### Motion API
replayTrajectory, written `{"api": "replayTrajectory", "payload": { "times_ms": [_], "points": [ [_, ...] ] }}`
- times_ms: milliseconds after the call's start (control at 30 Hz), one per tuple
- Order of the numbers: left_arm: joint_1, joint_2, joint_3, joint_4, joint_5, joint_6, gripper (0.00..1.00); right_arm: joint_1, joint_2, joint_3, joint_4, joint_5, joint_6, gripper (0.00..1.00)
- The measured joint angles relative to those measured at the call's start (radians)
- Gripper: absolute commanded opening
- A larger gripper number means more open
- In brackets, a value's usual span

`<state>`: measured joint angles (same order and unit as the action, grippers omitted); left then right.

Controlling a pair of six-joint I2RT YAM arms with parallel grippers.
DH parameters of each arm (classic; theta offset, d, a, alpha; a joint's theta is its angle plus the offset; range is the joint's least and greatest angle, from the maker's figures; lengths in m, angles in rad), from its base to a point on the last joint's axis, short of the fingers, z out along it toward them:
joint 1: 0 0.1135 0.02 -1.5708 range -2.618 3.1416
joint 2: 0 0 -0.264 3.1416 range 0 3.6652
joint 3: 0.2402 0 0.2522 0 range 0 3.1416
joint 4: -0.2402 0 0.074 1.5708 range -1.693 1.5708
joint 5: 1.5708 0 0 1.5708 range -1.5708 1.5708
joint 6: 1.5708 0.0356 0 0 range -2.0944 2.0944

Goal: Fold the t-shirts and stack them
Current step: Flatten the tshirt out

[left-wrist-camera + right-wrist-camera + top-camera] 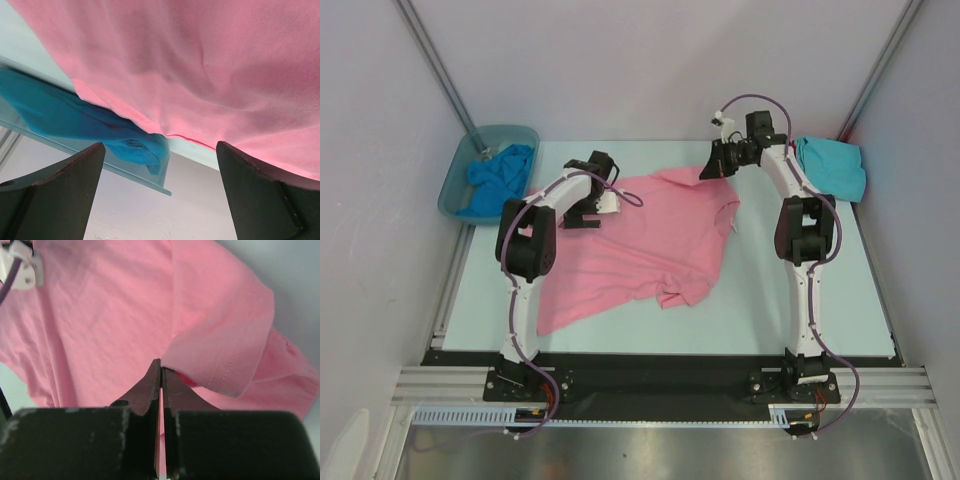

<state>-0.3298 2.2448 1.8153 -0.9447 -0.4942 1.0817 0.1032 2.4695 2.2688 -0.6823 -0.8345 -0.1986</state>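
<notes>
Pinches the sleeve of the pink t-shirt, spread rumpled on the tabletop, in shut right jaws, holds left jaws wide over the opposite edge, and probably wants hems or seams gripped, given soft, light, limp cloth.

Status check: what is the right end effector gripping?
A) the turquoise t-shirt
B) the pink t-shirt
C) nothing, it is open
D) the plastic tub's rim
B: the right wrist view shows the right end effector shut on a fold of the pink t-shirt.
</notes>
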Motion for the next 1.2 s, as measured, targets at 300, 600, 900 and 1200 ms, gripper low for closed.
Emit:
{"api": "replayTrajectory", "payload": {
  "times_ms": [300,600,900,1200],
  "points": [
    [0.000,0.000,0.006,0.000,0.000,0.000,1.00,0.034,-0.020,0.000,-0.237,0.045,-0.290,0.00],
    [0.000,0.000,0.006,0.001,0.000,0.003,1.00,0.053,-0.020,0.019,-0.510,0.110,-0.584,0.00],
    [0.002,0.000,0.006,0.009,0.000,0.011,1.00,0.104,-0.014,0.024,-0.633,0.203,-0.723,0.46],
    [0.005,0.000,0.006,0.020,0.000,0.019,1.00,0.104,0.027,0.068,-0.650,0.256,-0.756,0.63]
  ]
}}
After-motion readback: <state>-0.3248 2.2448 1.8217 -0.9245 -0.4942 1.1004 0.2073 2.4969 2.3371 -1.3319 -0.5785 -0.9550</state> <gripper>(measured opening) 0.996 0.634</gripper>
